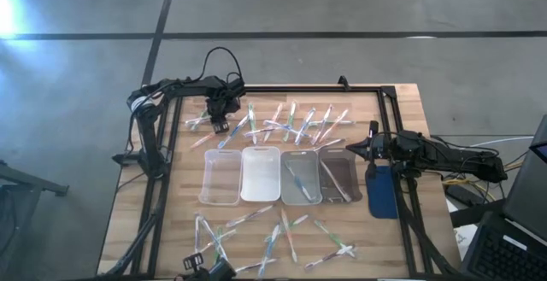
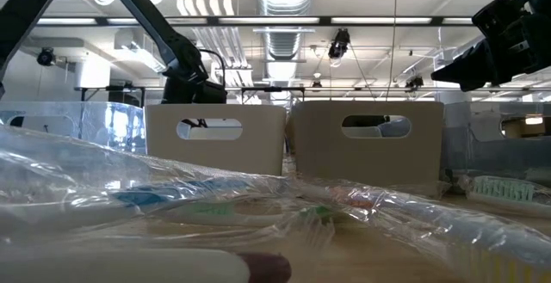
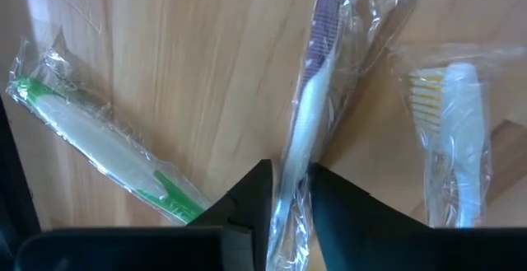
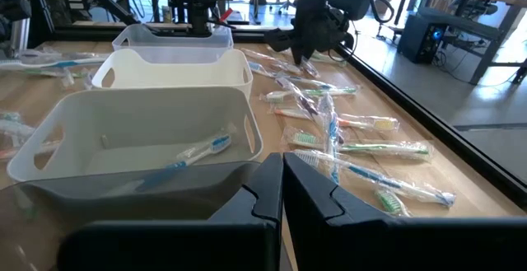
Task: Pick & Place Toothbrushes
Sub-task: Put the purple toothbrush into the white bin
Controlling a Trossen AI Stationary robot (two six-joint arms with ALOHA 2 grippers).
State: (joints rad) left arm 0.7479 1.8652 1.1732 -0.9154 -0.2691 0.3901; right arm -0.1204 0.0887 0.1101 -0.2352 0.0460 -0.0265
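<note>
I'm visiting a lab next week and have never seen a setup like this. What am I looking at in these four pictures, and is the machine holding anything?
These are two dark robot arms at a wooden table, each ending in a two-finger gripper. One picture looks straight down from above, one looks level across the tabletop, and the other two come from cameras on the arms' wrists.

On the table are four trays in a row, with wrapped toothbrushes scattered along both long sides. One tray already holds a blue toothbrush.

The left gripper is down at the far scatter, its fingers on either side of a wrapped purple toothbrush; I can't tell whether it is gripped yet. The right gripper waits shut and empty beside the trays.
</note>
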